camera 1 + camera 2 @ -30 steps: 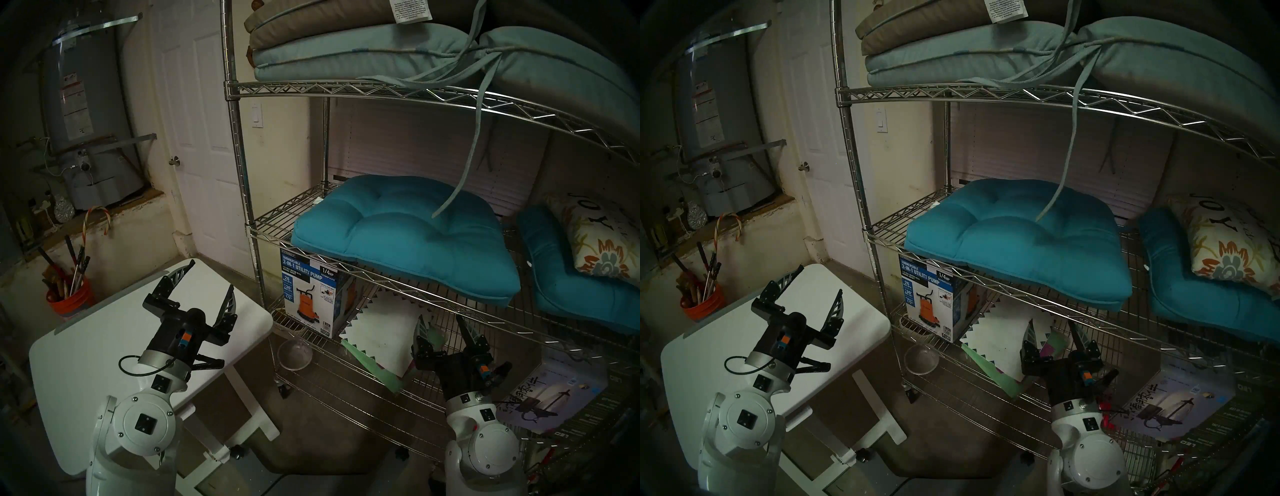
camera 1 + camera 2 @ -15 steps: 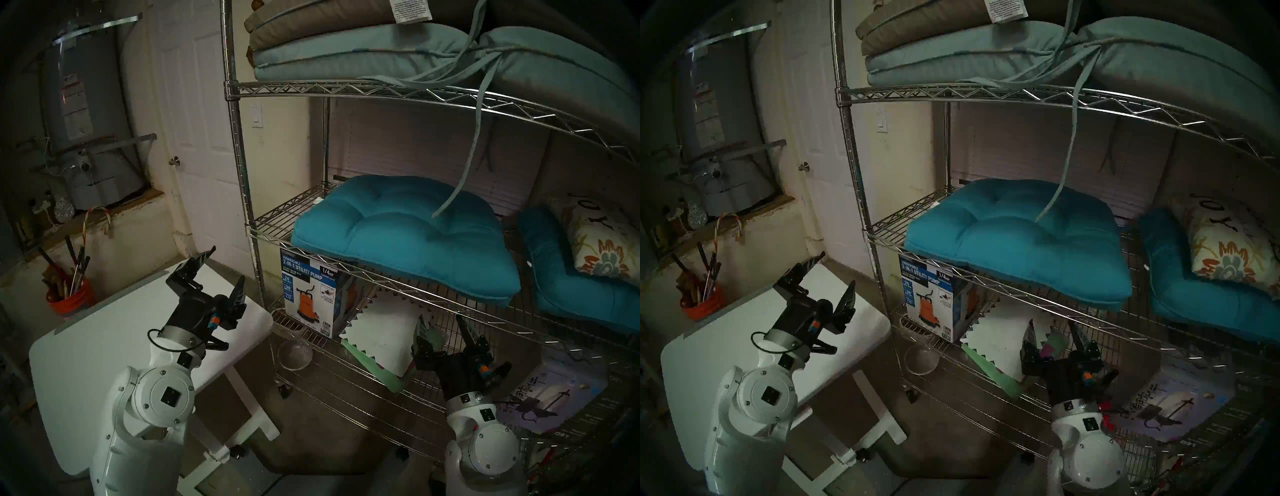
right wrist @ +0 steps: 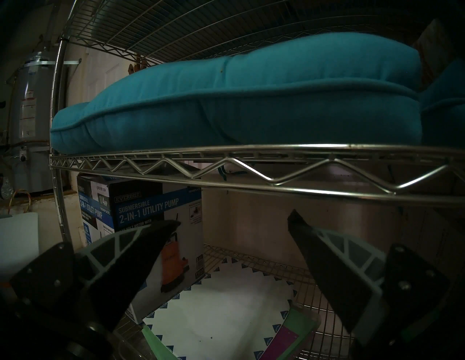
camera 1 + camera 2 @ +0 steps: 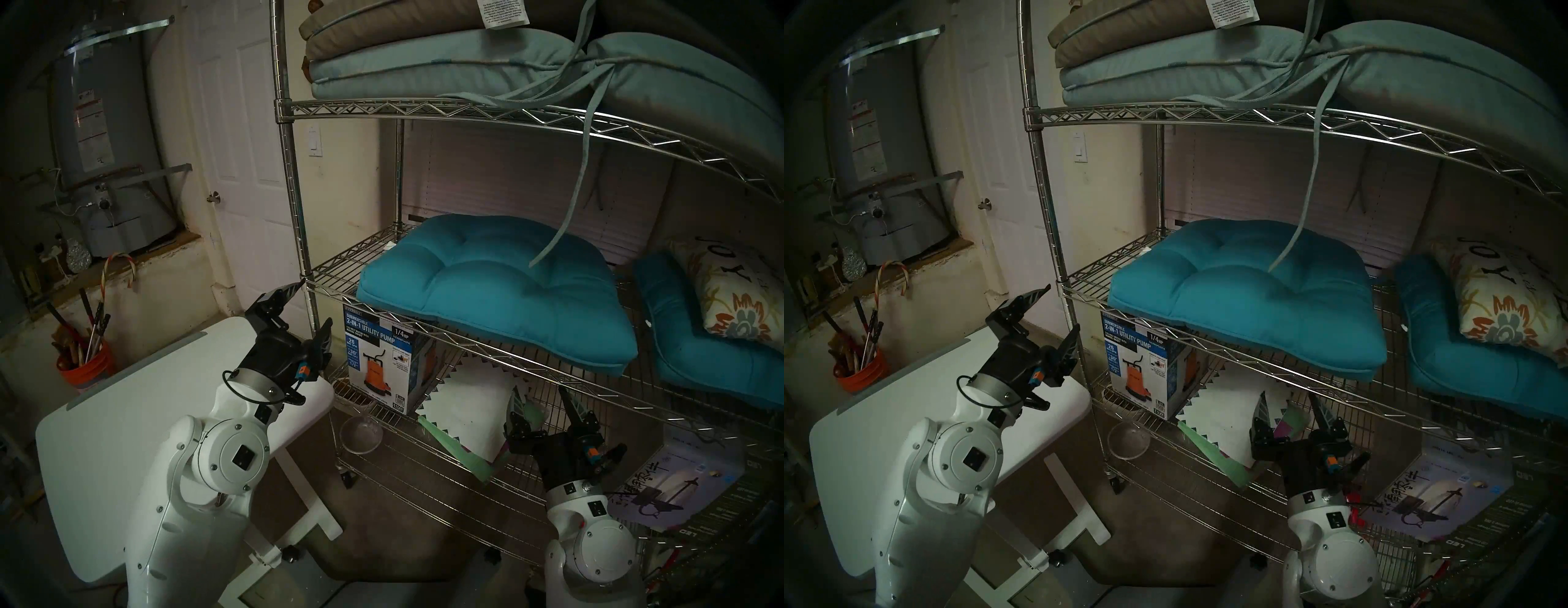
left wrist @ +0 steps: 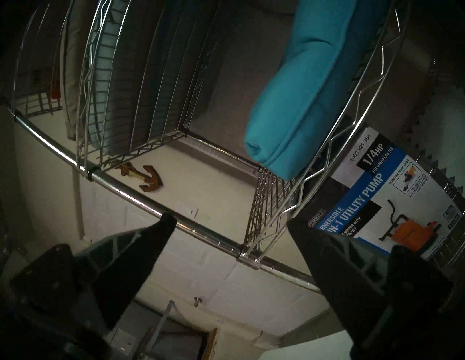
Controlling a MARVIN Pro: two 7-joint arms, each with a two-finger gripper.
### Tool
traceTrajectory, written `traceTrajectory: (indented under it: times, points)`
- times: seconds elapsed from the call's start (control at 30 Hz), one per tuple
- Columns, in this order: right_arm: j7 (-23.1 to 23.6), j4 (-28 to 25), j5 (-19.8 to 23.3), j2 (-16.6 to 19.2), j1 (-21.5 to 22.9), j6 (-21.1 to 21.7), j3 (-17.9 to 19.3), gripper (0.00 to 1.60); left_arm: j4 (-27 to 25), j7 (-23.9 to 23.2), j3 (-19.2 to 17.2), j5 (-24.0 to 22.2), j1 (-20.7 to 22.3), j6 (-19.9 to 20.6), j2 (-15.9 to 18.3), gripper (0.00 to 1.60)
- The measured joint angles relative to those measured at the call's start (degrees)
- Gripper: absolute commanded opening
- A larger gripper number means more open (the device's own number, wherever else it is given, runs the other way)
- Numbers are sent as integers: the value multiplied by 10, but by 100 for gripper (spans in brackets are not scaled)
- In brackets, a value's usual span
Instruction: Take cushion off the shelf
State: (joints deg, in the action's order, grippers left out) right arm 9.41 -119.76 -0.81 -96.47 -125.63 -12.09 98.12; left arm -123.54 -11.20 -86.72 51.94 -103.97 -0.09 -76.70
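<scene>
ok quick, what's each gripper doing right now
left gripper: jaws open, holding nothing, beside the shelf post
right gripper: jaws open, holding nothing, below the cushion

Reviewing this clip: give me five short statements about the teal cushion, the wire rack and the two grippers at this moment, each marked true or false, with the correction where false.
1. The large bright teal tufted seat cushion lies on a middle tier of the chrome wire shelving rack. True.
2. The left gripper is shut on the cushion's edge. False: it is open and empty, beside the rack's front post.
3. The right gripper is open, below the cushion's tier. True.
4. The boxed utility pump stands on the white tabletop. False: it stands on the rack tier under the cushion.
5. A pale blue-green tie strap hangs from the tier above down to the cushion. True.
</scene>
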Motion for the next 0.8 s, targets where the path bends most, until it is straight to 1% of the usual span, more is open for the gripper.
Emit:
traceTrajectory:
  times: [0.23, 0.43, 0.57, 0.8]
  points:
    - [0, 0, 0, 0, 0, 0, 0, 160, 4, -11, 14, 22, 20, 9, 4, 160]
    - [0, 0, 0, 0, 0, 0, 0, 160, 8, -20, 15, 30, 31, 12, 8, 160]
    - [0, 0, 0, 0, 0, 0, 0, 160, 14, -34, 13, 37, 42, 14, 14, 160]
    - [0, 0, 0, 0, 0, 0, 0, 160, 28, -51, 14, 56, 62, 9, 27, 160]
